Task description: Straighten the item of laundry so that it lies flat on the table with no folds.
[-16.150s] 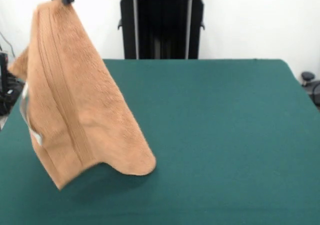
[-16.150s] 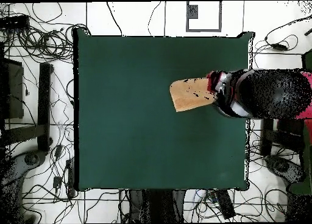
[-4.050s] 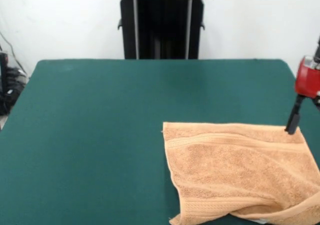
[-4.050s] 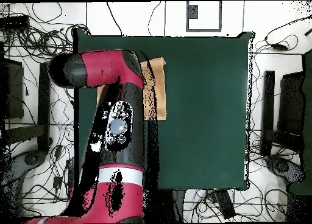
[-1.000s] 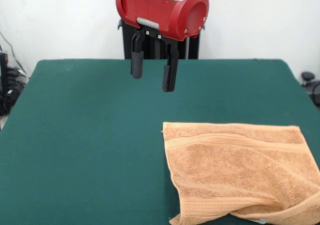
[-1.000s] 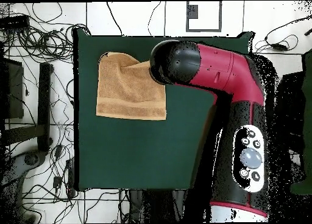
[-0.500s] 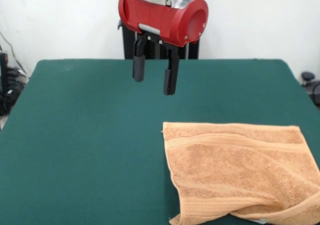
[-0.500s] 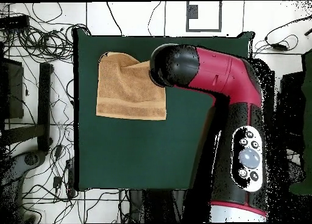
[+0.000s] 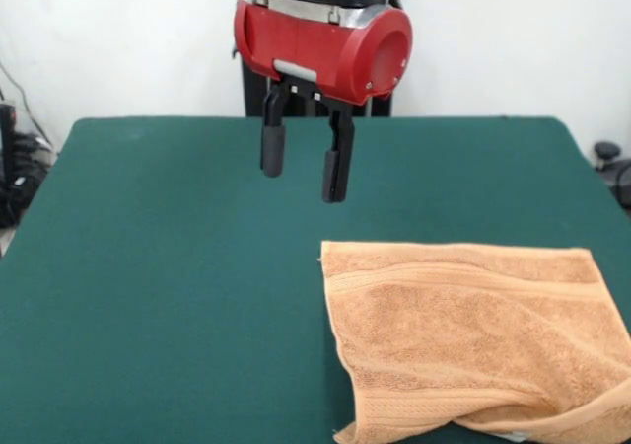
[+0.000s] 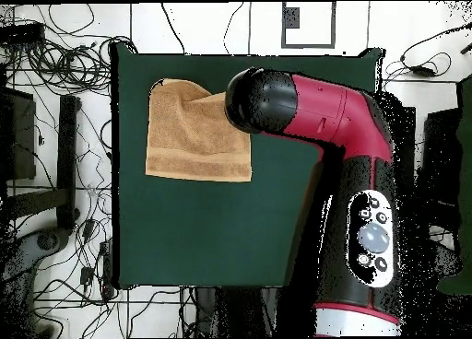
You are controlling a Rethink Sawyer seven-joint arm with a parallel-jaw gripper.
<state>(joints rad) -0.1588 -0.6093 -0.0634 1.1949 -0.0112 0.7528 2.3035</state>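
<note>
The orange-tan towel point(image 9: 473, 340) lies on the green table point(image 9: 158, 296) at the near right of the front view. Its near edge is folded over in a ridge, and a bit of white tag shows at the bottom edge. In the overhead view the towel point(image 10: 195, 133) lies near the table's upper left corner, with one top corner folded. My gripper point(image 9: 303, 163) hangs open and empty above the table, up and to the left of the towel's far left corner, not touching it. In the overhead view the arm's head point(image 10: 263, 100) covers the gripper.
The robot's pedestal point(image 9: 315, 79) stands behind the table's far edge. The red and black arm point(image 10: 364, 197) crosses the table's right side in the overhead view. Cables point(image 10: 55, 50) lie on the floor around the table.
Since a second ago the gripper has shifted slightly lower and to the right in the front view. Sixteen seconds ago it held the towel hanging in the air; now the towel lies on the table.
</note>
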